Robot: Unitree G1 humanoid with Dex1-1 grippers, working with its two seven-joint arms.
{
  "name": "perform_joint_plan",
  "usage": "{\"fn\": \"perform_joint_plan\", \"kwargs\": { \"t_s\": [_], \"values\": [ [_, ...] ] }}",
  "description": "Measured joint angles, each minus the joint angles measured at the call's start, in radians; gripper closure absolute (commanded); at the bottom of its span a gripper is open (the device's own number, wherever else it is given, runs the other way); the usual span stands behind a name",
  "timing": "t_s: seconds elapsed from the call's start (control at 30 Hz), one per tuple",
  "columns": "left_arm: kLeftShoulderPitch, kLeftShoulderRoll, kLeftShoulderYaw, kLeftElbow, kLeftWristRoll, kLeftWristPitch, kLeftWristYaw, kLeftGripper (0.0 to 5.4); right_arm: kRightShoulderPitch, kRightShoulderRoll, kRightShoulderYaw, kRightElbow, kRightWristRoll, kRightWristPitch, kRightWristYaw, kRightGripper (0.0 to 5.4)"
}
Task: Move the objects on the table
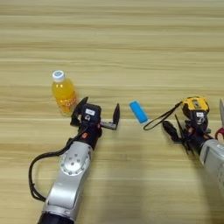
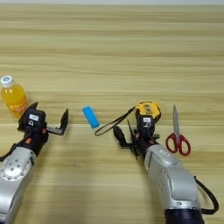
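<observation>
Two grippers: left gripper (image 1: 97, 115) jaws spread wide between bottle (image 1: 64, 92) and block (image 1: 138, 112); right gripper (image 2: 127, 133) jaws unreadable.

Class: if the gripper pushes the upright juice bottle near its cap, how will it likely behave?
The juice bottle stands tall on a narrow base, so a high push would probably tip it. Once down, its round body may roll across the table. It looks full, so likely heavy for its size.
</observation>
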Motion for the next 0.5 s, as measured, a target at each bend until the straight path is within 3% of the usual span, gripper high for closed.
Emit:
{"fn": "perform_joint_plan", "kwargs": {
  "t_s": [0.23,0.5],
  "values": [
    [-0.002,-0.001,0.0,0.004,0.0,-0.004,0.0,0.0,-0.001,0.002,0.007,-0.061,0.01,-0.049,0.018,0.03],
    [-0.004,-0.001,0.0,0.01,0.0,-0.006,0.0,0.0,-0.004,-0.008,0.02,-0.089,-0.039,-0.168,0.015,0.03]
  ]
}}
